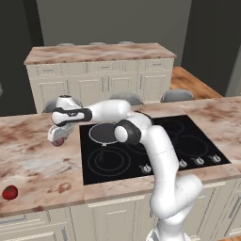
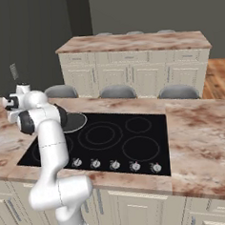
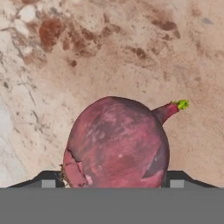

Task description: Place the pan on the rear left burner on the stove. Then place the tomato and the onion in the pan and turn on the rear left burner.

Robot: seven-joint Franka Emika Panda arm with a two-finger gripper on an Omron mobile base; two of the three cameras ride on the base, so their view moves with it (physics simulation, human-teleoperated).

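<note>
1. The gripper (image 1: 58,139) is reaching out over the marble counter (image 1: 28,160) left of the stove (image 1: 155,141), pointing down; the onion (image 3: 116,142) is sitting between its two dark fingertips (image 3: 48,178), which are flanking it closely on both sides, apparently closed around it.
2. The pan (image 1: 104,132) is resting on the rear left burner, dark and empty, just right of the hand.
3. The tomato (image 1: 10,192) is lying on the counter's near left part, well apart from the arm.
4. Judged step: carrying the onion to the pan. Doing it well means lifting straight up first, clearing the pale rim, then releasing low over the pan's middle so the round bulb is not rolling out.
5. The knobs (image 2: 114,165) are waiting along the stove's front edge.
</note>
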